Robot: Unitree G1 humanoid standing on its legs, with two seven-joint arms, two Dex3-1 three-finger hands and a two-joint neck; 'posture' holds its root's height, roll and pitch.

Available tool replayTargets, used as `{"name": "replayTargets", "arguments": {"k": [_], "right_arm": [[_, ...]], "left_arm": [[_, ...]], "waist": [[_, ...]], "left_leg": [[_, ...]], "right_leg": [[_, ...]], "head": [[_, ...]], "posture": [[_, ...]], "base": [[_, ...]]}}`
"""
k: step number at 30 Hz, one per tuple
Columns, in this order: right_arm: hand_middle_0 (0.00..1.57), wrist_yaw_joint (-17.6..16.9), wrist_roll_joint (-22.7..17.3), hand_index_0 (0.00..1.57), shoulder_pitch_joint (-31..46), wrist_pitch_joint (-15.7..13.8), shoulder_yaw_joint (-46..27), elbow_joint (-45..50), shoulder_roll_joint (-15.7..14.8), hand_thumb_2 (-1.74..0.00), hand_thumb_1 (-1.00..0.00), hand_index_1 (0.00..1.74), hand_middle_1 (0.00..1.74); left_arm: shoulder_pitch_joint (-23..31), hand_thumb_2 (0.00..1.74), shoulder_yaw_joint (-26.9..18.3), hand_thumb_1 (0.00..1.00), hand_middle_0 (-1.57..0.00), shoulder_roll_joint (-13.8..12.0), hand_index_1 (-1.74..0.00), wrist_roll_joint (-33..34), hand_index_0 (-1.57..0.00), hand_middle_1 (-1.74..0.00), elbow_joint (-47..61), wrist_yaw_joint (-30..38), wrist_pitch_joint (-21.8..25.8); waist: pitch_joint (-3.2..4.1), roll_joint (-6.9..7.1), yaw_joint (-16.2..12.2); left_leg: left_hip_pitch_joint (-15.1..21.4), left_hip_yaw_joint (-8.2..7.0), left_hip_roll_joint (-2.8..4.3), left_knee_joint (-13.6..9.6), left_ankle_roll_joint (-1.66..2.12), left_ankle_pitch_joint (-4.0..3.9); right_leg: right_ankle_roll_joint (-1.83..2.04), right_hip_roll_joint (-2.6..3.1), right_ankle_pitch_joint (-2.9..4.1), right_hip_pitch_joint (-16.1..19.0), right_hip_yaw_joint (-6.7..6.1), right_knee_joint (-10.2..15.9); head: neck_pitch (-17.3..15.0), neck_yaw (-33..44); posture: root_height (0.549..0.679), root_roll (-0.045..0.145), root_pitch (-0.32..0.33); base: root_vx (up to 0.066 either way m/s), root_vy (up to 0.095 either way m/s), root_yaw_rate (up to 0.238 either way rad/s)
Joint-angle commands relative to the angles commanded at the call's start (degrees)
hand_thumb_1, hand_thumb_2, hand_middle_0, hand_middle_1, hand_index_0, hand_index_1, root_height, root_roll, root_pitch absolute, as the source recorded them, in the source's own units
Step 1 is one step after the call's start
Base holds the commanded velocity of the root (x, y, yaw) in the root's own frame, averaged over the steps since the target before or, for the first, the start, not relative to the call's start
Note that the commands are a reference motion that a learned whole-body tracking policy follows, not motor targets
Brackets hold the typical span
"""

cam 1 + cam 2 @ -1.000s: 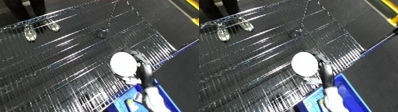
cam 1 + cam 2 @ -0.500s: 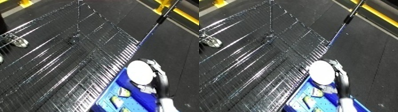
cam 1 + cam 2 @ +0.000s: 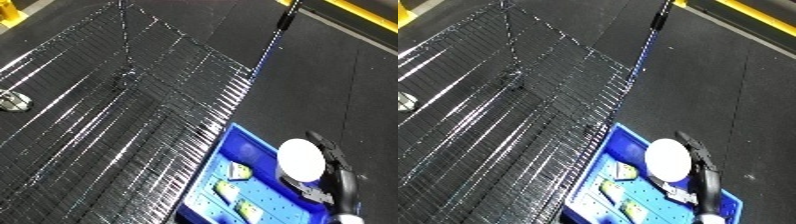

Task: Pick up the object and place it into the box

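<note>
My right hand (image 3: 330,177) is curled round a white round object (image 3: 300,158) and holds it above the blue bin (image 3: 234,142) at the lower right. The same white object (image 3: 667,159) hangs over the bin's far half in the right eye view. Several small yellow-and-white items (image 3: 240,173) lie on the bin's floor below it. The left hand shows in no view.
A black wire-mesh table (image 3: 115,115) fills the left and middle, its right edge touching the bin. The toe of a person's shoe shows at the left edge. Dark floor with a yellow line (image 3: 364,15) and a black pole (image 3: 286,17) lies beyond.
The camera has swung right, so the table slid left in view. My right hand has carried the white object from the table's edge to above the blue bin.
</note>
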State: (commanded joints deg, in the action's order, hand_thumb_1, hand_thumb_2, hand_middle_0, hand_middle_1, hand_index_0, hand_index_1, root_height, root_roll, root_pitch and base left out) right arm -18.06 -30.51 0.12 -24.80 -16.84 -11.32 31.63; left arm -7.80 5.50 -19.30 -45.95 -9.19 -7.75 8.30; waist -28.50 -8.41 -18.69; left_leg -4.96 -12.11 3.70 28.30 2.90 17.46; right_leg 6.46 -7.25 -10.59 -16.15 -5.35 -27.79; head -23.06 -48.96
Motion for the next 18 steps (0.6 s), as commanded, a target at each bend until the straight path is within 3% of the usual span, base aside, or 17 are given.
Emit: {"name": "replayTargets", "arguments": {"k": [9,18], "right_arm": [[0.00,1.57,-1.27,0.00,0.06,-0.02,0.87,-0.92,-0.56,0.00,0.00,0.00,0.00],[0.00,4.42,0.22,0.00,-0.30,1.13,3.46,2.18,-2.25,0.00,0.00,0.00,0.00]], "left_arm": [[0.00,1.74,0.78,1.00,-1.57,0.46,-1.74,-0.72,-1.57,-1.74,-0.01,0.82,-0.26],[0.48,1.74,0.96,1.00,-1.57,0.79,-1.74,-0.99,-1.57,-1.74,0.47,1.37,-0.59]], "waist": [[0.62,-0.60,0.39],[1.03,0.04,1.63]], "left_leg": [[0.70,0.26,-0.46,-1.16,0.17,-0.33],[0.95,1.01,-0.55,-1.89,0.31,-0.95]], "right_leg": [[0.09,-0.17,0.25,0.91,0.01,1.20],[-0.05,-0.10,0.18,1.70,0.60,1.30]], "head": [[-1.84,0.91],[-4.15,3.33]], "posture": [[0.666,0.086,-0.027],[0.667,0.083,-0.032]], "base": [[0.000,0.021,0.017],[0.000,-0.001,0.077]]}}
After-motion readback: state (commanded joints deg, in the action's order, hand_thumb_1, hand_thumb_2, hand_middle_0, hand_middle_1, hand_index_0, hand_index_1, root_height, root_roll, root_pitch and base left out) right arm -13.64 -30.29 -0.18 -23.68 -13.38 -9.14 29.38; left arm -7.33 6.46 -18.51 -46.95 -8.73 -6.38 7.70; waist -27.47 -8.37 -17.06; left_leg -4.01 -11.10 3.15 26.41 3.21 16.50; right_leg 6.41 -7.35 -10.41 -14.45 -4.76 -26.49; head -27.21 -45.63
